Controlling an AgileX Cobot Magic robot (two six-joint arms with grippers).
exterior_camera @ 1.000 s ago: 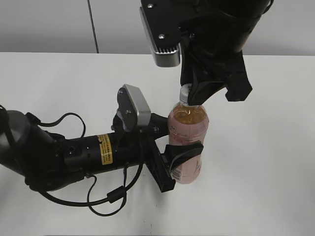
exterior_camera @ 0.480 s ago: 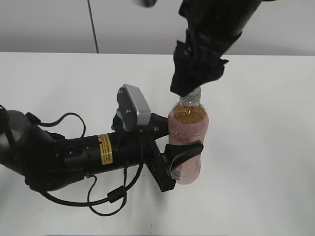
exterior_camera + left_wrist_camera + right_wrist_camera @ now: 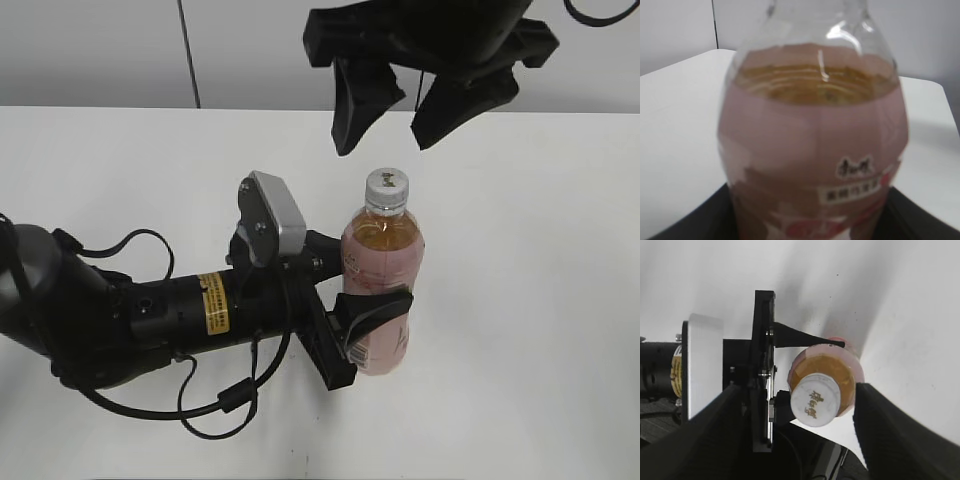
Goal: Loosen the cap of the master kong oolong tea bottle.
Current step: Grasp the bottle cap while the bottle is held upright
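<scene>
Cap (image 3: 386, 183) sits free below the wide-open, empty right gripper (image 3: 390, 108); left gripper (image 3: 370, 300) clamps the bottle (image 3: 380, 290), which risks twisting if regripped off-centre.

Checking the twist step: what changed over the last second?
The right gripper let go of the cap, opened and lifted clear above it. Unchanged: the left gripper clamps the bottle upright on the table, cap on.
</scene>
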